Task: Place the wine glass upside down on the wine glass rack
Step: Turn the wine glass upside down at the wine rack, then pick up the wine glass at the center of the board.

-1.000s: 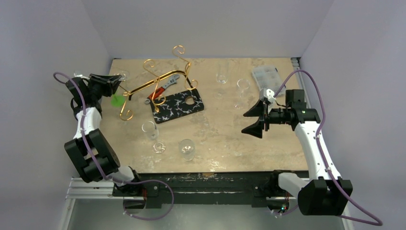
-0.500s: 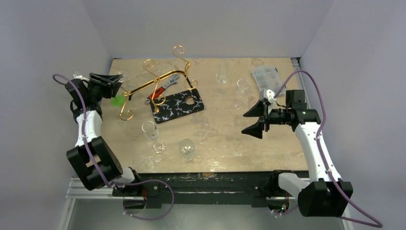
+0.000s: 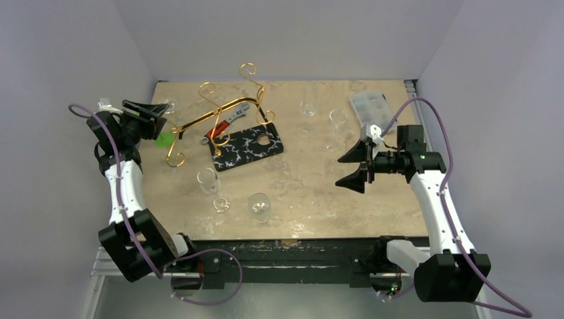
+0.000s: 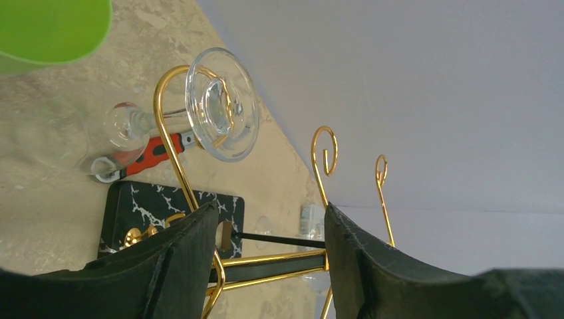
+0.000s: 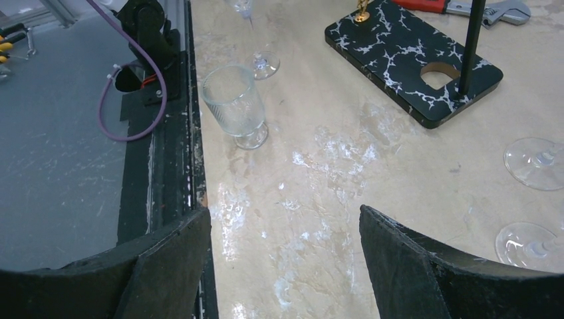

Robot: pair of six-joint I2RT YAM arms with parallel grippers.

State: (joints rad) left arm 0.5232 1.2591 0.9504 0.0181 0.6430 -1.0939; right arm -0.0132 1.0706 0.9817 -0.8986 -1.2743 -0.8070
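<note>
One risk stands out: the left gripper (image 4: 269, 212), jaws apart and holding nothing, sits just beside the rack (image 4: 273, 258). A careless retreat could knock the wire and shake the glass (image 4: 221, 103) off the rack's end loop. The right gripper (image 5: 284, 212), well away from the rack, gapes empty. The glass hangs foot up, bowl toward the table, its long axis near vertical.

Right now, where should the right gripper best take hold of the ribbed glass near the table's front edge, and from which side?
I would grip the ribbed glass around its bowl, above the short foot, coming in level from its right side. It stands upright, mouth up, and nothing stands between it and the open, empty right gripper.
</note>
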